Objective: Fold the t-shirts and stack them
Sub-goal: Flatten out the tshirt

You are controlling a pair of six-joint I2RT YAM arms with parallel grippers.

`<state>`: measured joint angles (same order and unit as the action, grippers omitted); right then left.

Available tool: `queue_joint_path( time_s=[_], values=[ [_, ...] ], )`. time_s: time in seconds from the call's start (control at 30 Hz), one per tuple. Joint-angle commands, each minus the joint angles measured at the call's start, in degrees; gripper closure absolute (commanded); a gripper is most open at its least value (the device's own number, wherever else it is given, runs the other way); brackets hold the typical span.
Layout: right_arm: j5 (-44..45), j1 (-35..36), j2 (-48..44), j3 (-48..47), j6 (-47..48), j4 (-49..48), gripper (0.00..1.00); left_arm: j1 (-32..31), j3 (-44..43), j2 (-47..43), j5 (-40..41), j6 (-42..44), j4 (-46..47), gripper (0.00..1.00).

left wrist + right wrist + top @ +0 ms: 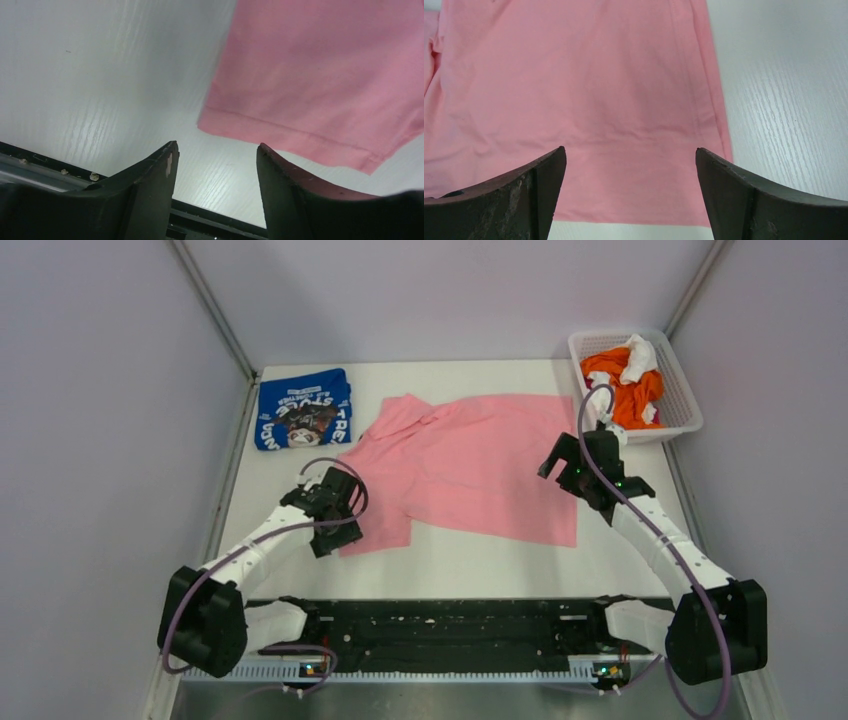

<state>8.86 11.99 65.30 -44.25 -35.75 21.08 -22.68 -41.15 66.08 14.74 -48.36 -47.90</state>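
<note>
A light pink t-shirt (470,465) lies spread out, slightly rumpled, in the middle of the white table. The royal blue t-shirt (303,408) with white lettering sits folded at the back left. My left gripper (338,530) hovers at the pink shirt's near left corner. In the left wrist view the left gripper (216,147) is open over bare table, with the pink hem (280,130) just ahead of its fingertips. My right gripper (560,462) hangs over the shirt's right side. From the right wrist, the right gripper (630,150) stands wide open above the pink cloth (574,75), holding nothing.
A white lattice basket (688,390) stands at the back right corner with orange cloth (625,390) and white cloth in it. Grey walls enclose the table on the left, back and right. A black rail (450,625) runs along the near edge between the arm bases.
</note>
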Motion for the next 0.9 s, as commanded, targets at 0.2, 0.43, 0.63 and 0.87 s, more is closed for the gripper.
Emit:
queue_joint_path(
  time_s=[0.2,0.43,0.63,0.87],
  values=[
    [0.74,0.36,-0.49,-0.84,0.97,1.05,0.01,1.96,-0.3,10.07,-0.1,1.33,6.82,0.45],
    [0.72,0.34,-0.26,-0.93,1.34,1.32,0.01,2.78,0.26,14.1,-1.47,2.35,8.95,0.5],
    [1.26,0.39,-0.32,-0.93,1.49,1.39,0.01,3.06,-0.08,17.17,-3.68,2.94,10.94,0.69],
    [3.18,0.34,-1.26,-0.58,0.65,4.0,0.01,3.08,0.26,17.63,-5.94,3.02,11.49,1.0]
  ],
)
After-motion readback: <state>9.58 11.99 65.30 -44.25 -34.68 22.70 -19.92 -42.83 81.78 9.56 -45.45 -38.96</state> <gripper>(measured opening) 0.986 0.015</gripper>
